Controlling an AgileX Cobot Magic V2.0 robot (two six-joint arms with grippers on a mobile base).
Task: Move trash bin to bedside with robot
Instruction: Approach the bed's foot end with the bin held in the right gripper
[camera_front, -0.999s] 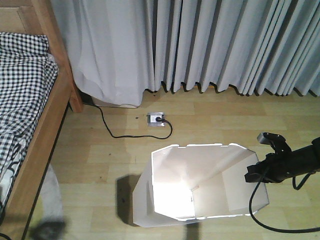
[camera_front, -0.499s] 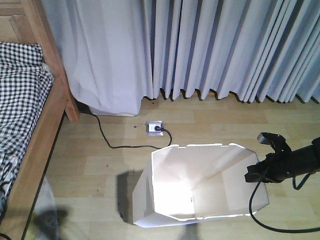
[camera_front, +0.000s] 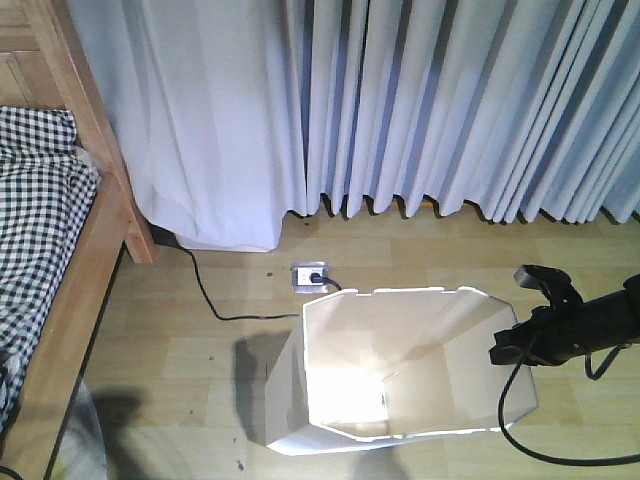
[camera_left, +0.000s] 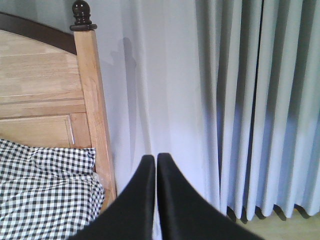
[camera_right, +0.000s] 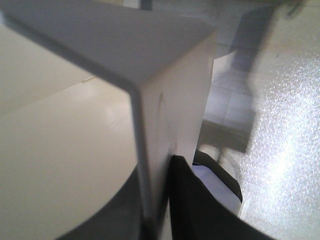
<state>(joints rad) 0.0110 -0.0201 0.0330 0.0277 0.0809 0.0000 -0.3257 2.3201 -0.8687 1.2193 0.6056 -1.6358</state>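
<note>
The white trash bin (camera_front: 440, 345) is held above the wooden floor, its cut-cornered mouth open toward the front view. My right gripper (camera_front: 503, 347) is shut on the bin's right rim. In the right wrist view the thin bin wall (camera_right: 170, 95) runs down between the black fingers (camera_right: 200, 210), one inside and one outside. The bed's light wooden frame (camera_front: 95, 260) and checked bedding (camera_front: 40, 190) lie at the left, well apart from the bin. My left gripper (camera_left: 152, 158) is shut and empty, pointing at the bedpost (camera_left: 92, 105) and the curtain.
Grey-white curtains (camera_front: 450, 100) hang to the floor along the back. A floor socket (camera_front: 310, 272) with a black cable (camera_front: 215, 305) sits just behind the bin. The arm's own black cable (camera_front: 540, 445) loops by the bin's right side.
The floor socket and curtain hem have slid down the front view toward the bin, and the bed has shifted left. The bin and right gripper keep their place in the frame.
</note>
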